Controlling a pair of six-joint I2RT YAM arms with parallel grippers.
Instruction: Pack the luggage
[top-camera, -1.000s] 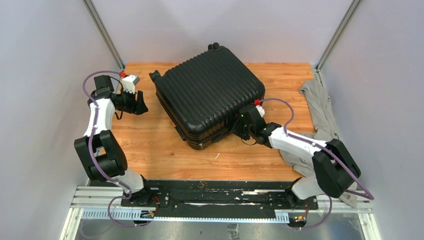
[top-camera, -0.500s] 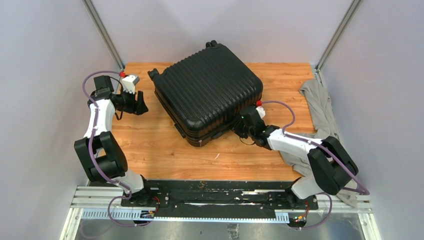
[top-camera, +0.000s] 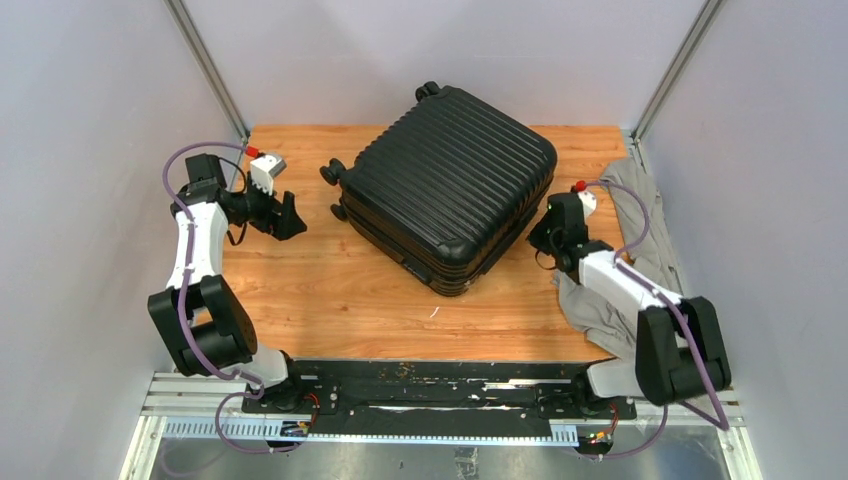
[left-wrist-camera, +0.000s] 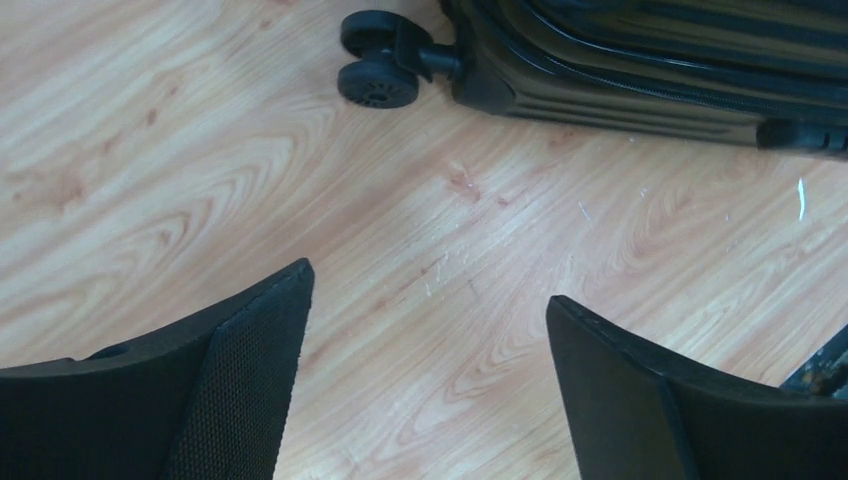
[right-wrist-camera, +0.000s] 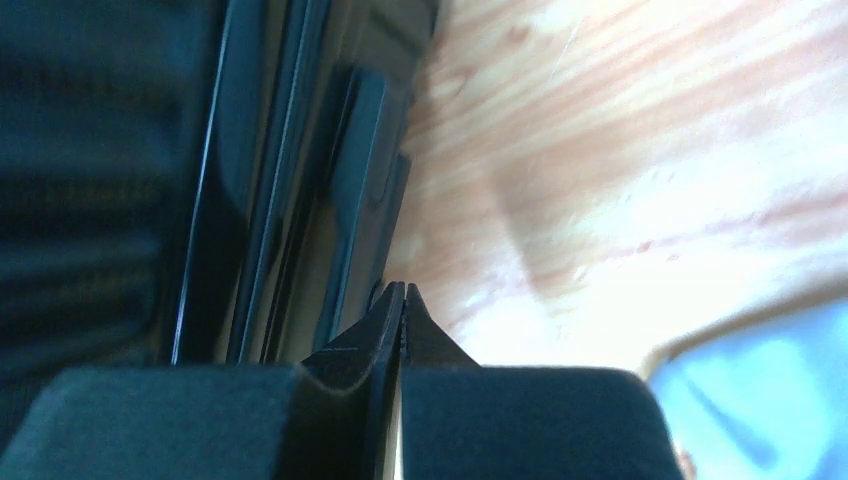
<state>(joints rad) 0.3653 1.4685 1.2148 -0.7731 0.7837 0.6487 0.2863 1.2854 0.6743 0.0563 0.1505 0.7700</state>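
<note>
Black ribbed hard-shell suitcase (top-camera: 450, 185) sits closed on the wooden tabletop (top-camera: 330, 290), its near corner swung rightward since 1 second ago. Right claw (right-wrist-camera: 402, 300), pinched together, empty, has backed off beside it; left claw (left-wrist-camera: 430, 290) gapes apart. Opening it remains

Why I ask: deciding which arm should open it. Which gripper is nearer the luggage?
Right. The right gripper, shut, sits close beside the luggage on its right side; the left gripper, open, hovers over the table, short of the left-side wheels.
</note>
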